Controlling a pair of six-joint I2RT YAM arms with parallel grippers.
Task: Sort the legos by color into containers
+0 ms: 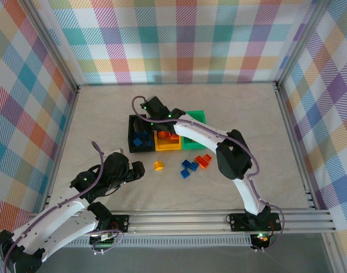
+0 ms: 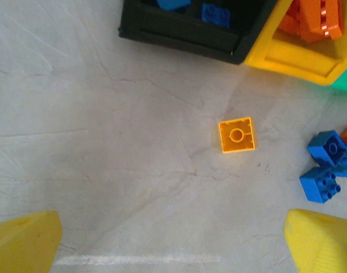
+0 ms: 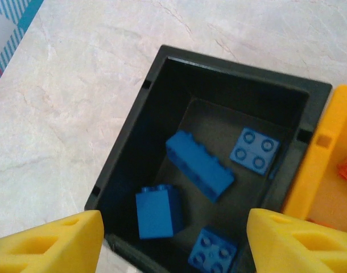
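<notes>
Left end effector (image 2: 173, 244) wide open, empty. Right end effector (image 3: 173, 242) parted, empty, black bin (image 3: 133, 131) directly beneath; lowering could clip its rim.

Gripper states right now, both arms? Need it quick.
Left gripper: open, empty.
Right gripper: open, empty, over the black bin.

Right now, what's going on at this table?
Two arms are sorting legos by color. The right arm has its jaws open over the black bin, which holds four blue bricks; nothing is between them. The left arm hangs its jaws open to the left of a lone yellow brick on the table. The yellow bin holds orange bricks. A loose cluster of blue and orange pieces is not yet sorted.
</notes>
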